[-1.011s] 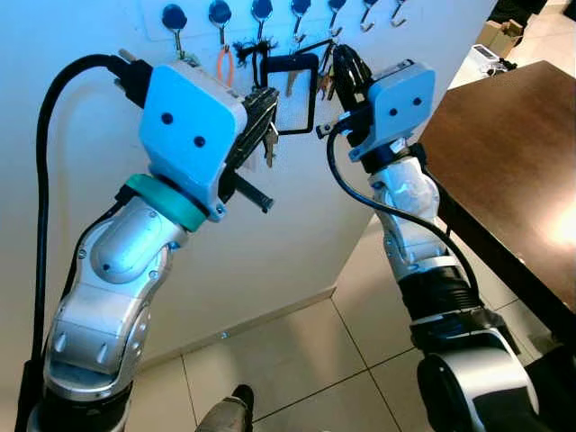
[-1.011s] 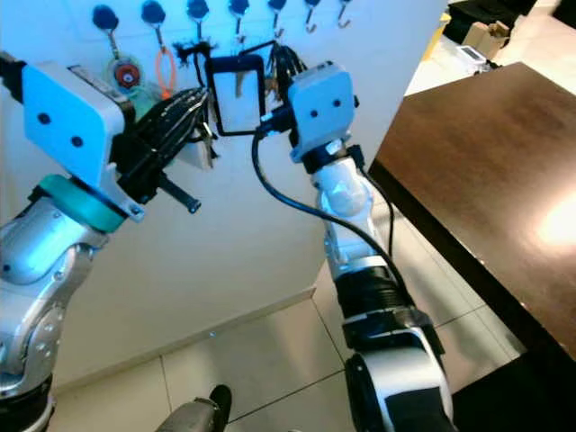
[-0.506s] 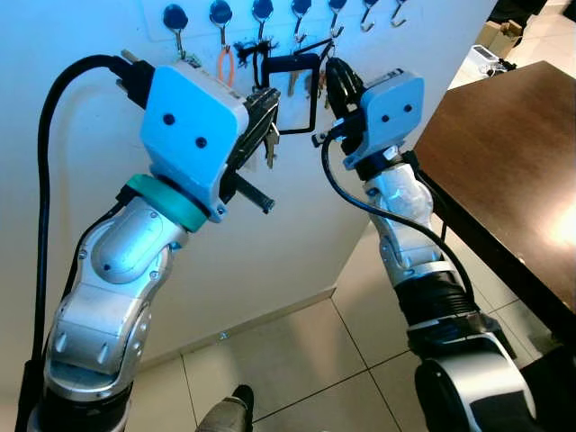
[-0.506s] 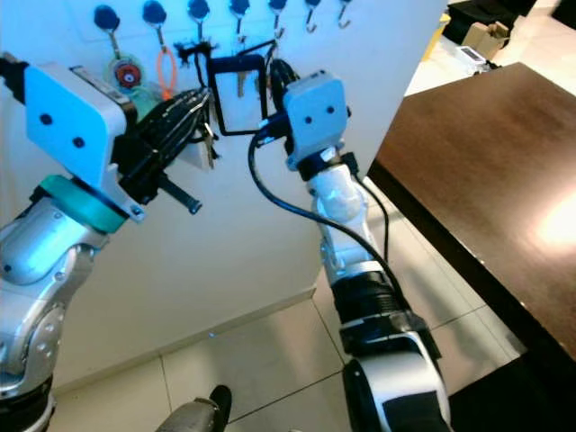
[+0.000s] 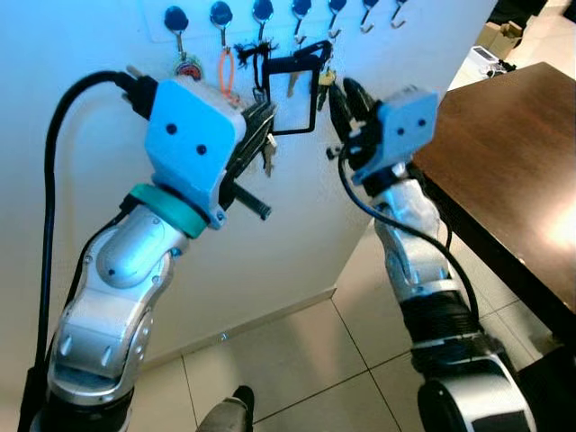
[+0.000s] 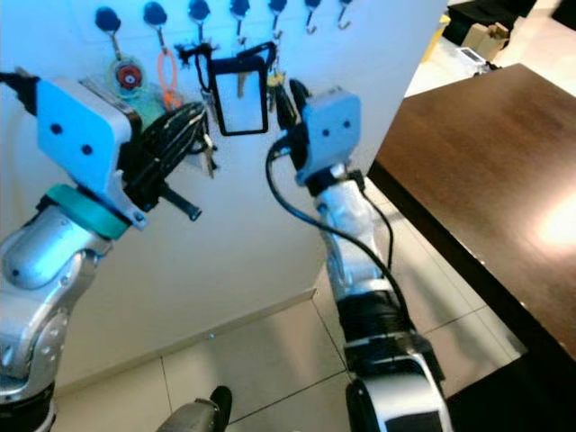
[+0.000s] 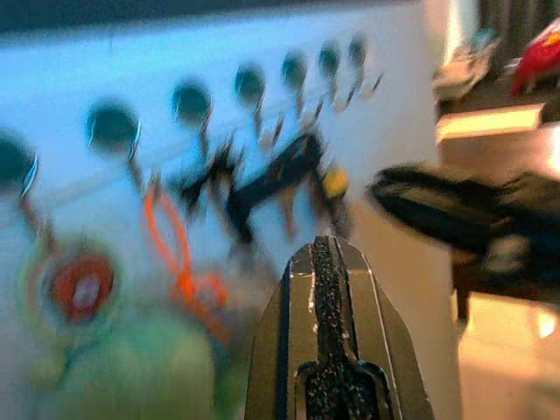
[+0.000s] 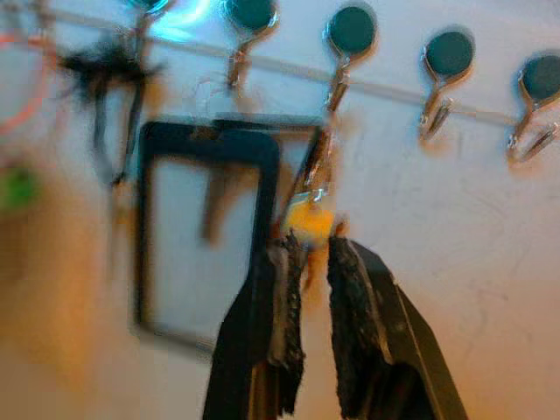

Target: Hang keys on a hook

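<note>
Right wrist view: right hand point(image 8: 308, 262) narrow beneath the yellow-tagged keys point(image 8: 312, 220) on their hook point(image 8: 344, 52); left hand point(image 6: 184, 126) pinches another key point(image 6: 209, 160).

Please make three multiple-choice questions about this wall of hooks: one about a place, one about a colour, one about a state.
1. Where is the right tool?
A. Over the brown table
B. Just under the yellow tag of the hanging keys
C. Down at the floor

2. What colour is the loop hanging near the left end of the hook row?
A. Orange
B. White
C. Purple

3. In what state are the two hooks at the right end of the row?
A. Each bears a bag
B. Broken off
C. Bare

Answers:
1. B: in the right wrist view the right tool points up at the yellow tag.
2. A: the loop is bright orange against the white wall.
3. C: nothing hangs on the two hooks.
</note>
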Available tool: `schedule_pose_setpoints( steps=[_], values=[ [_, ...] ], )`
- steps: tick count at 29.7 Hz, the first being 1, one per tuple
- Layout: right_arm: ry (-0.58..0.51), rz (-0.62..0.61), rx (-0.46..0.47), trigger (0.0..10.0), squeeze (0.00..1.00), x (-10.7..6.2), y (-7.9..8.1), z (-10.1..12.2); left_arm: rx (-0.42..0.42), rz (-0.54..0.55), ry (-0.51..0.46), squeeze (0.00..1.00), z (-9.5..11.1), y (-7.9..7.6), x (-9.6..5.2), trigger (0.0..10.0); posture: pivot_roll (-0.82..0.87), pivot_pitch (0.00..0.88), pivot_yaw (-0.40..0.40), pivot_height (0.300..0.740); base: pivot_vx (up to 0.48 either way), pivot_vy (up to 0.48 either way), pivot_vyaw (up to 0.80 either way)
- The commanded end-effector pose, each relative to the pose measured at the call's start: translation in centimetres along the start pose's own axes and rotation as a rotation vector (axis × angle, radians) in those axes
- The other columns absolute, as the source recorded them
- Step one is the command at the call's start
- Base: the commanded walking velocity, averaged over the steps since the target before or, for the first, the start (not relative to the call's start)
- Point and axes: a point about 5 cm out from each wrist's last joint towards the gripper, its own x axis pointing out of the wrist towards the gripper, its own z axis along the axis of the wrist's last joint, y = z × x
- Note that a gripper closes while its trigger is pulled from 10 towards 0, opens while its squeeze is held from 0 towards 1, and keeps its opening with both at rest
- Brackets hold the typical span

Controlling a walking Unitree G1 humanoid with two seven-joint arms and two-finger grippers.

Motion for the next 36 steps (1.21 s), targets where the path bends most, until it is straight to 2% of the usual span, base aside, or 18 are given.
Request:
schedule_pose_setpoints(
  steps=[1, 2, 3, 5, 6, 7, 9, 11, 16, 18, 22, 28, 36],
  values=[
    [0.015, 0.022, 0.015, 10.0, 0.0, -0.3, 0.1, 0.0, 0.008, 0.021, 0.037, 0.0, -0.6, 0.1, -0.1, 10.0, 0.1, 0.022, 0.076, 0.74, 0.0, 0.0, 0.0],
    [0.015, 0.022, 0.015, 10.0, 0.0, -0.3, 0.1, 0.0, 0.008, 0.021, 0.037, 0.0, -0.6, 0.1, -0.1, 10.0, 0.1, 0.022, 0.076, 0.74, 0.0, 0.0, 0.0],
    [0.036, 0.032, 0.024, 10.0, 0.0, -1.4, 0.0, -0.1, 0.016, 0.046, 0.065, 0.0, -1.1, 0.2, -0.3, 10.0, 0.09, 0.021, 0.074, 0.74, 0.0, 0.0, 0.0],
    [0.036, 0.032, 0.024, 10.0, 0.0, -1.4, 0.0, -0.1, 0.016, 0.046, 0.065, 0.0, -1.1, 0.2, -0.3, 10.0, 0.09, 0.021, 0.074, 0.74, 0.0, 0.0, 0.0],
    [0.06, 0.011, 0.049, 10.0, 0.0, -2.1, -0.3, -0.1, 0.022, 0.07, 0.086, 0.0, -1.5, 0.3, -0.5, 10.0, 0.09, 0.019, 0.073, 0.74, 0.0, 0.0, 0.0],
    [0.06, 0.011, 0.049, 10.0, 0.0, -2.1, -0.3, -0.1, 0.022, 0.07, 0.086, 0.0, -1.5, 0.3, -0.5, 10.0, 0.09, 0.019, 0.073, 0.74, 0.0, 0.0, 0.0],
    [0.115, -0.06, 0.11, 10.0, 0.0, -2.8, -0.8, -0.5, 0.007, 0.1, 0.141, 0.0, -2.8, 0.6, -0.7, 10.0, 0.08, 0.012, 0.065, 0.74, 0.0, 0.0, 0.0],
    [0.135, -0.081, 0.132, 10.0, 0.0, -2.9, -1.0, -0.7, -0.014, 0.114, 0.164, 0.0, -3.2, 0.8, -0.8, 10.0, 0.08, 0.012, 0.064, 0.74, 0.0, 0.0, 0.0],
    [0.155, -0.086, 0.142, 10.0, 0.0, -3.0, -0.9, -0.9, -0.006, 0.125, 0.188, 0.0, -3.7, 1.1, -1.0, 10.0, 0.08, 0.011, 0.058, 0.74, 0.0, 0.0, 0.0],
    [0.172, -0.086, 0.166, 10.0, 0.0, -3.1, -0.9, -0.9, 0.056, 0.135, 0.203, 0.0, -4.2, 1.4, -1.2, 10.0, 0.08, 0.011, 0.052, 0.74, 0.0, 0.0, 0.0],
    [0.168, -0.082, 0.176, 10.0, 0.0, -3.0, -0.9, -0.8, 0.08, 0.14, 0.2, 0.0, -4.4, 1.5, -1.2, 10.0, 0.08, 0.01, 0.051, 0.74, 0.0, 0.0, 0.0],
    [0.169, -0.062, 0.215, 10.0, 0.0, -3.2, 0.0, -0.3, 0.094, 0.169, 0.191, 0.0, -4.5, 1.4, -1.3, 10.0, 0.09, 0.006, 0.054, 0.74, 0.0, -0.281, 0.0],
    [0.183, -0.061, 0.222, 10.0, 0.0, -3.2, 0.1, 0.0, 0.092, 0.176, 0.188, 0.0, -4.4, 1.4, -1.1, 10.0, 0.09, 0.009, 0.057, 0.74, 0.0, -0.289, 0.0]
  ],
)
